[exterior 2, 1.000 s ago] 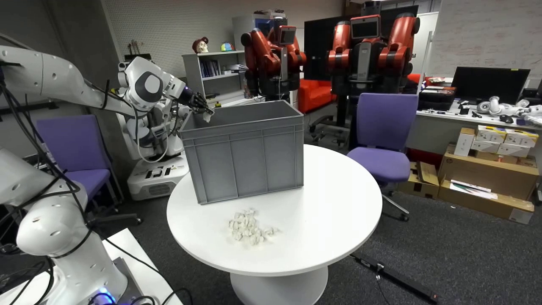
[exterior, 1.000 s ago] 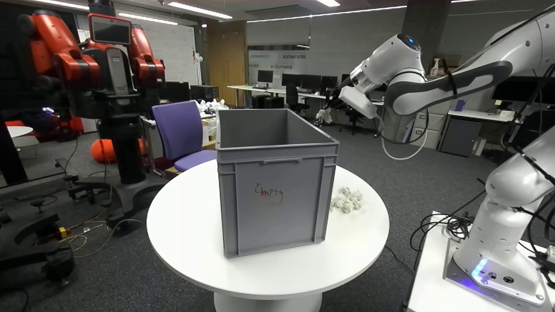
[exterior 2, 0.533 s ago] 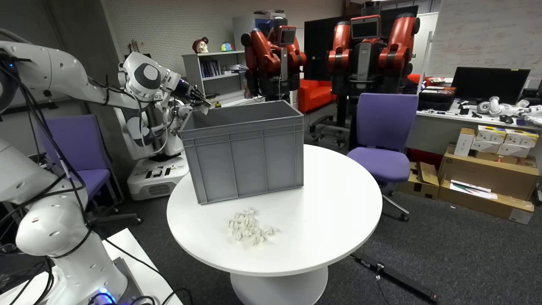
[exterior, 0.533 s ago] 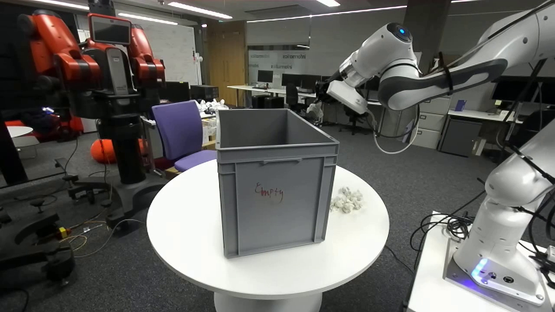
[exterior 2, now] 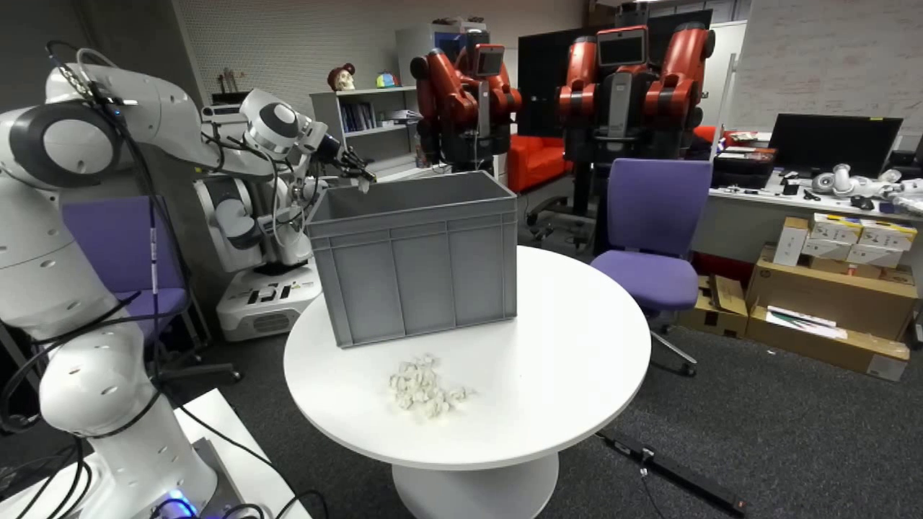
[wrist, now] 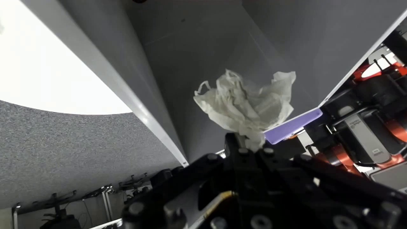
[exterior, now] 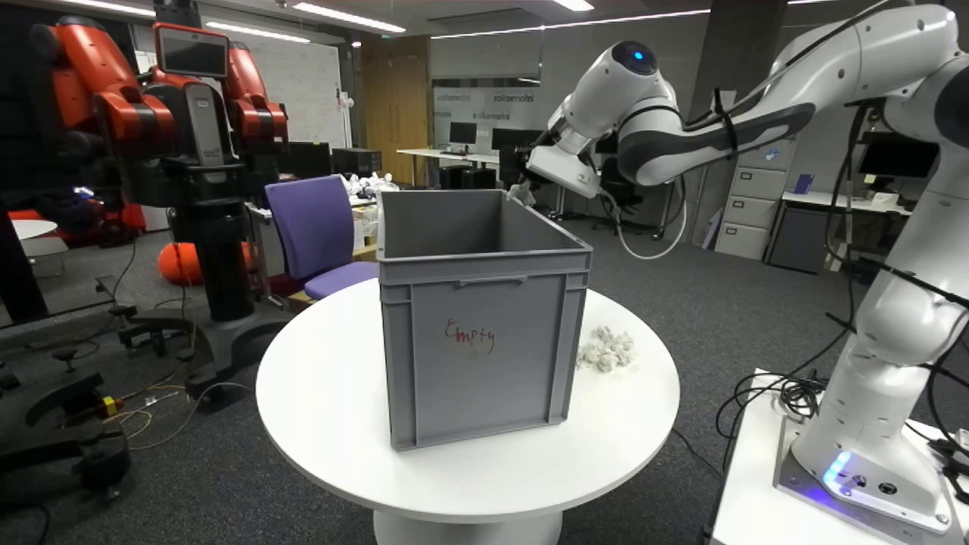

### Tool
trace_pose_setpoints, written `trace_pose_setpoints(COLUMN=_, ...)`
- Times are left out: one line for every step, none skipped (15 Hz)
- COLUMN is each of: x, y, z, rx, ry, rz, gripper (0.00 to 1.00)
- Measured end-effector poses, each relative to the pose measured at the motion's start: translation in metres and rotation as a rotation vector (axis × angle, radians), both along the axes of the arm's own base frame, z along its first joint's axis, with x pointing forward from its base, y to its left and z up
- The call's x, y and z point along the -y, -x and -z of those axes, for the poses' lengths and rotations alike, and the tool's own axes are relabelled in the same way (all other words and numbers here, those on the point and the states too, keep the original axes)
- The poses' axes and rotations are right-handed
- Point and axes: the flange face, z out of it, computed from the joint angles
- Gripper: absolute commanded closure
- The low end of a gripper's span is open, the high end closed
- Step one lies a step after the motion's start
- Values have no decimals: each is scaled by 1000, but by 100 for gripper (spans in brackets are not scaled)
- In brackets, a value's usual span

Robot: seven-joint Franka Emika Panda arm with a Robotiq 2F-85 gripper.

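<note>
My gripper [wrist: 251,144] is shut on a crumpled piece of whitish paper [wrist: 238,108], which fans out beyond the fingertips in the wrist view. Behind the paper, that view looks into the grey bin [wrist: 203,60]. In an exterior view the held paper [exterior 2: 363,186] hangs by the bin's top edge, under the dark gripper [exterior 2: 360,175]. Seen from elsewhere, the paper [exterior: 522,194] shows at the far right corner of the bin [exterior: 484,363], whose side reads "Empty". A pile of crumpled paper [exterior 2: 422,389] lies on the table beside the bin.
The bin's tall walls and rim [exterior 2: 414,220] rise from a round white table [exterior 2: 562,360]. Purple chairs [exterior 2: 652,231] and red robots [exterior 2: 620,94] stand around it. Cables [exterior: 848,250] hang along my arm, whose base is on a white stand [exterior: 749,484].
My arm has swung toward the bin, carrying the paper from beyond the bin's side to its far corner. The grip stays shut. Bin and paper pile have not moved.
</note>
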Motion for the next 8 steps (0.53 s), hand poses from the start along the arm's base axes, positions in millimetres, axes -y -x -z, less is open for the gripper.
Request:
trace_pose_setpoints(x=-6, y=-9, z=4, rx=-16, ry=1, rz=-2, gripper=66)
trace_pose_setpoints(x=-11, y=-17, z=7, rx=-28, ry=-4, rz=-5, gripper=59)
trace_pose_setpoints(x=-16, y=-25, z=11, rx=-40, ry=-11, rz=-6, gripper=50)
trace_pose_setpoints(x=-19, y=-33, z=13, rx=-44, ry=-17, rz=-7, gripper=43)
trace_pose_setpoints(x=-22, y=-39, z=13, rx=-44, ry=-23, rz=-9, gripper=34)
trace_pose_setpoints(x=-22, y=-44, z=13, rx=-42, ry=-27, rz=-8, gripper=28)
trace_pose_setpoints(x=-22, y=-48, z=11, rx=-37, ry=-30, rz=-5, gripper=19)
trace_pose_setpoints(x=-20, y=-50, z=9, rx=-32, ry=-31, rz=-1, gripper=13)
